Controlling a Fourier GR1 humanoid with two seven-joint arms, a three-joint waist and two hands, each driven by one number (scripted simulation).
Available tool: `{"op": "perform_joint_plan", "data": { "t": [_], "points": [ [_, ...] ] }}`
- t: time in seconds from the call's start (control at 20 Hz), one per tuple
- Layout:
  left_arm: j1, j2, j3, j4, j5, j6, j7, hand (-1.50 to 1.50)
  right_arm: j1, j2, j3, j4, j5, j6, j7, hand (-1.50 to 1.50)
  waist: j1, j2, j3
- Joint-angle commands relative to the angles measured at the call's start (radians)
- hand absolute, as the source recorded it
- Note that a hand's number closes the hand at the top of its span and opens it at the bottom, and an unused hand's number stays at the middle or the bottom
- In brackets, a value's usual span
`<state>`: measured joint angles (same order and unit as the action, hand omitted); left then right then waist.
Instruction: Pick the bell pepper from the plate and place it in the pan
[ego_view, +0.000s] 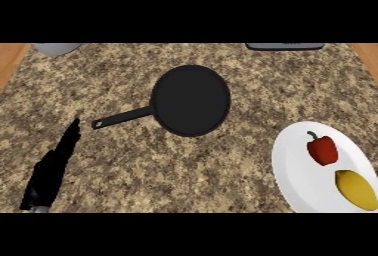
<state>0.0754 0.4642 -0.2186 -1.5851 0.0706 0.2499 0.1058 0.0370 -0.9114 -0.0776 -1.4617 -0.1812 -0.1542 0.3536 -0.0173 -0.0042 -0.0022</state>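
Note:
A red bell pepper (322, 149) with a green stem lies on a white plate (295, 165) at the right of the counter. A black pan (190, 100) sits in the middle, its handle (122, 118) pointing left and toward me. My left hand (53, 167) shows at the lower left with straight fingers, its tips close to the end of the pan handle. It holds nothing. My right hand does not show in the head view.
A yellow lemon (356, 189) lies on the plate just below the pepper. A grey object (55, 48) sits at the far left edge and a dark flat object (284, 46) at the far right. Wooden edges flank the granite counter.

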Motion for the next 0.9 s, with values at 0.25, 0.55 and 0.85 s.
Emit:
{"op": "perform_joint_plan", "data": {
  "t": [0.25,0.55,0.85],
  "points": [
    [-0.059,-0.022,0.021,0.050,-0.010,-0.034,0.003,0.00,-0.140,-0.123,0.066,-0.084,-0.077,0.316,0.207,-1.50,0.027,0.006,0.001],
    [0.007,-0.039,0.018,-0.016,-0.039,-0.042,0.000,0.00,-0.279,-0.096,0.114,-0.069,-0.053,0.413,0.381,-1.50,0.030,0.005,0.002],
    [-0.018,-0.053,0.034,0.021,-0.046,-0.068,-0.008,0.00,-0.485,0.004,0.203,0.046,-0.062,0.512,0.547,-1.50,0.038,0.008,0.002]
  ]
}}
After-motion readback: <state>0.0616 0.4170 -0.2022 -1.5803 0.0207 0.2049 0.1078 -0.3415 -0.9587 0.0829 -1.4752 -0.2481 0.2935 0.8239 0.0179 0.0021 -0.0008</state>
